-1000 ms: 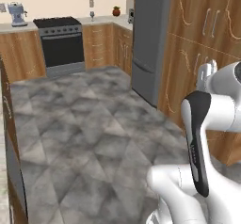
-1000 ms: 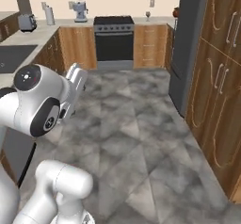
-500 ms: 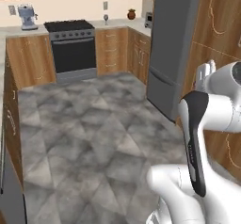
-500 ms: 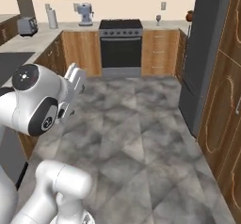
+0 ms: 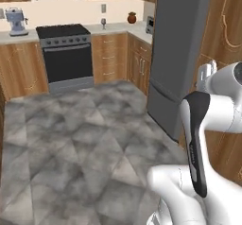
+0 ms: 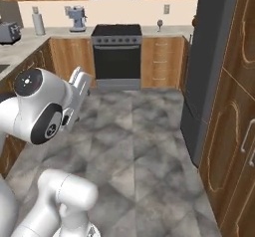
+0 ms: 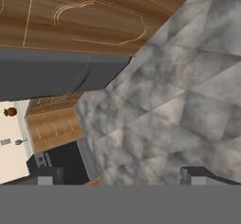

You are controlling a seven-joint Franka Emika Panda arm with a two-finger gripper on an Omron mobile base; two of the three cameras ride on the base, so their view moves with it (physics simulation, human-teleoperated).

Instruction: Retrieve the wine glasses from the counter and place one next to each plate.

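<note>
I've got the gripper spread wide with nothing in it, aimed at grey floor. One wine glass sits way off on the far counter, just right of the stove.

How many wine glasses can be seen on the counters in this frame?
1. A single wine glass stands on the back counter just right of the stove, under the wall outlet. A second glass may be hidden or out of frame.
</note>
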